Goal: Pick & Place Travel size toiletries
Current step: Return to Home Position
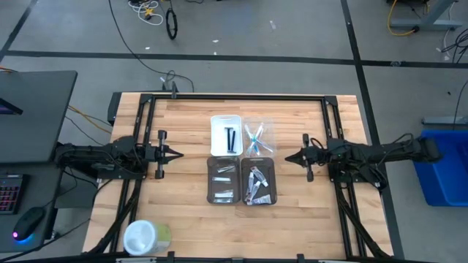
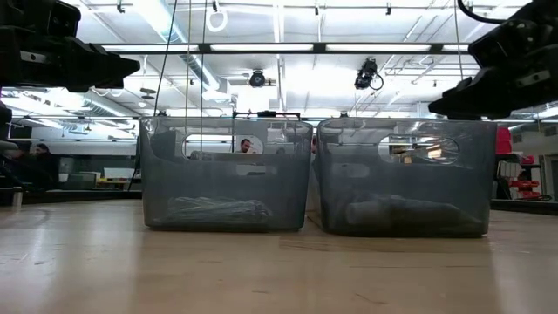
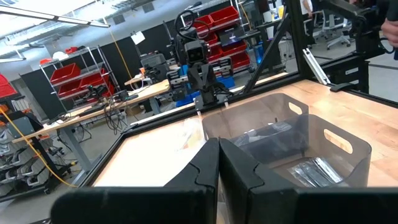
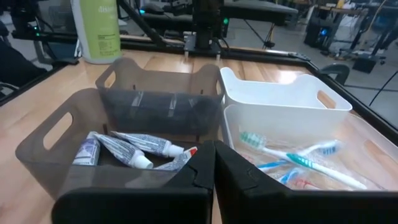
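Observation:
Four small trays stand together at the table's middle. The white tray (image 1: 226,133) holds thin black sticks (image 1: 230,138). The clear tray (image 1: 259,137) holds light-blue toothbrushes (image 4: 292,158). One grey tray (image 1: 259,187) holds small white tubes (image 4: 134,149), the other grey tray (image 1: 223,180) flat packets (image 3: 311,171). My left gripper (image 1: 178,153) hovers shut, level, left of the trays. My right gripper (image 1: 287,157) hovers shut to their right, pointing at them; its fingertips (image 4: 213,165) stay short of the tube tray.
A big round white-and-green container (image 1: 145,236) stands at the near left corner. A black frame (image 1: 234,97) runs round the table's far edge and sides. Bare wood lies between each gripper and the trays. In the low view the two grey trays (image 2: 227,174) fill the middle.

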